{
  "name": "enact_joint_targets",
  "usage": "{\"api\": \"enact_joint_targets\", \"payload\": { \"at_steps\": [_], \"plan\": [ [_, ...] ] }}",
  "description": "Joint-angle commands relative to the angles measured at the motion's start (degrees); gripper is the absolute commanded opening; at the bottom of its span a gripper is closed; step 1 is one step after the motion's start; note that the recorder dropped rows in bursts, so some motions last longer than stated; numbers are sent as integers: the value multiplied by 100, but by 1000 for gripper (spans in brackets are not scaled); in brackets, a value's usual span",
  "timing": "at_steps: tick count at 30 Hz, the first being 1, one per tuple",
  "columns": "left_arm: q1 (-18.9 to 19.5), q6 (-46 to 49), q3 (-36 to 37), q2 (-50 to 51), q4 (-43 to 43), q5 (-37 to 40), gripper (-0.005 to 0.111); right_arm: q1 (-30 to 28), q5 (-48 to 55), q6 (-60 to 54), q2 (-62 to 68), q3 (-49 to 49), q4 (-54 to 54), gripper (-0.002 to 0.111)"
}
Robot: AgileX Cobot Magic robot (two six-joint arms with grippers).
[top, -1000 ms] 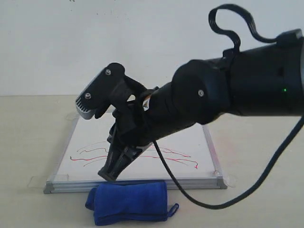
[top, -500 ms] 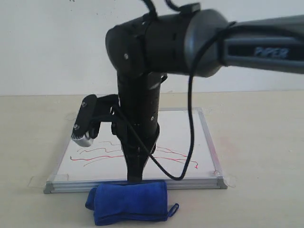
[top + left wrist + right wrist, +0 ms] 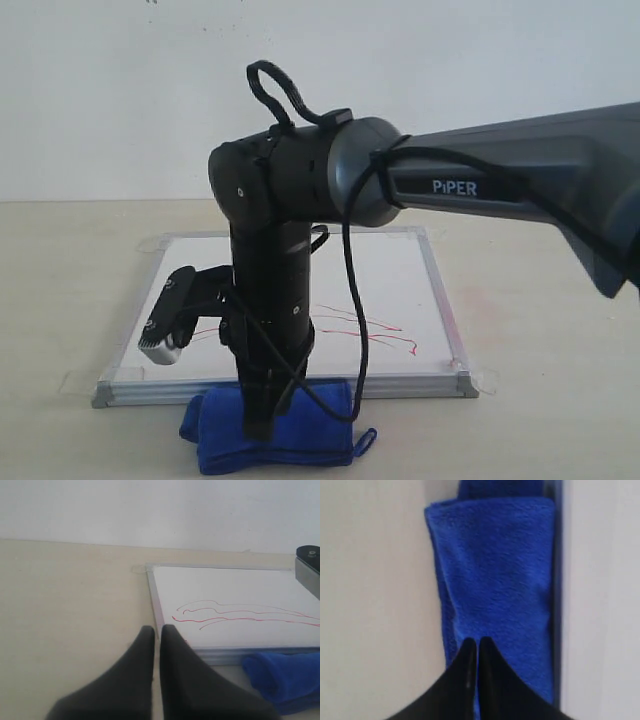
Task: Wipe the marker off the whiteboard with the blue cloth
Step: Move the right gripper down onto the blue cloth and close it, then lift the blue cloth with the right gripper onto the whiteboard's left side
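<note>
The whiteboard (image 3: 400,265) lies flat on the table, with red and dark marker (image 3: 372,330) lines across its near half. The blue cloth (image 3: 315,432) lies bunched on the table just in front of the board's near frame. My right gripper (image 3: 258,430) points straight down with its tip at the cloth's middle. In the right wrist view the right gripper (image 3: 477,641) is shut, its fingertips over the cloth (image 3: 495,570). My left gripper (image 3: 157,628) is shut and empty above the table beside the whiteboard (image 3: 225,585), with the marker (image 3: 225,614) lines and cloth (image 3: 285,680) in sight.
The right arm (image 3: 300,200) stands tall over the board's middle and hides part of the lines, its cable (image 3: 355,330) hanging alongside. Its wrist camera (image 3: 168,322) juts out over the board's left edge. Beige table (image 3: 560,330) surrounds the board.
The right arm has swung upright and come down toward the front. Its gripper tip has moved from above the board's near edge down onto the blue cloth.
</note>
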Motion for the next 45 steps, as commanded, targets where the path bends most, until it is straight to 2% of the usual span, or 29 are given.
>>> {"api": "enact_joint_targets", "payload": {
  "at_steps": [1,5,7,14,34,36,38,43,45],
  "plan": [
    [14,-5,20,-21,32,-4,4,10,187,-565,-47,-33,1016,17],
    [14,-5,20,-21,32,-4,4,24,92,-638,-47,-33,907,50],
    [14,-5,20,-21,32,-4,4,24,3,-638,-47,-33,650,56],
    [14,-5,20,-21,32,-4,4,24,-531,-638,78,-33,439,56],
    [14,-5,20,-21,32,-4,4,63,-683,-287,680,-33,-124,56],
    [14,-5,20,-21,32,-4,4,63,-683,-287,715,-33,-136,52],
    [14,-5,20,-21,32,-4,4,63,-698,-287,725,-33,-136,42],
    [14,-5,20,-21,32,-4,4,63,-625,-287,713,-33,-175,3],
    [14,-5,20,-21,32,-4,4,63,-513,-196,673,-33,-175,0]
  ]
}}
